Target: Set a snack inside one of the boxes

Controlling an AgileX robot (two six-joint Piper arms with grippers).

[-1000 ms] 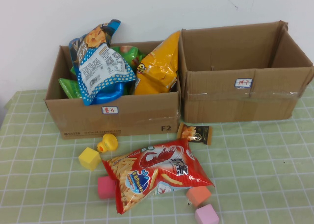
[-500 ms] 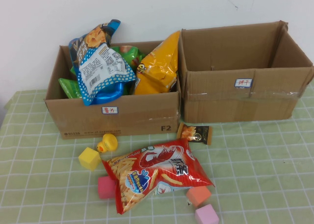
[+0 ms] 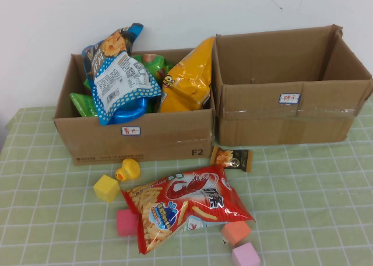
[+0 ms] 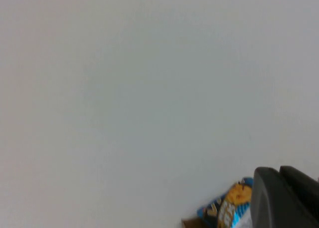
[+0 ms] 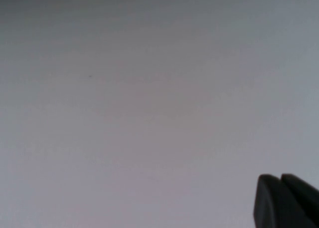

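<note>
Neither arm shows in the high view. The left end effector (image 4: pixel 284 198) appears only as a dark corner cut off at the 4 o'clock edge of its wrist view, its opening unreadable. The right end effector (image 5: pixel 286 200) is likewise cropped at 4 o'clock. The blue snack bag (image 4: pixel 227 208) is cut off by the frame bottom. The purple cube (image 3: pixel 245 255) is clipped at 6 o'clock of the bench (image 3: pixel 315 219). The box labels (image 3: pixel 130 130) are too small to read.

A test bench: checked cloth (image 3: pixel 303 208), labelled boxes (image 3: pixel 140 135), bare wall (image 3: pixel 186 16).
</note>
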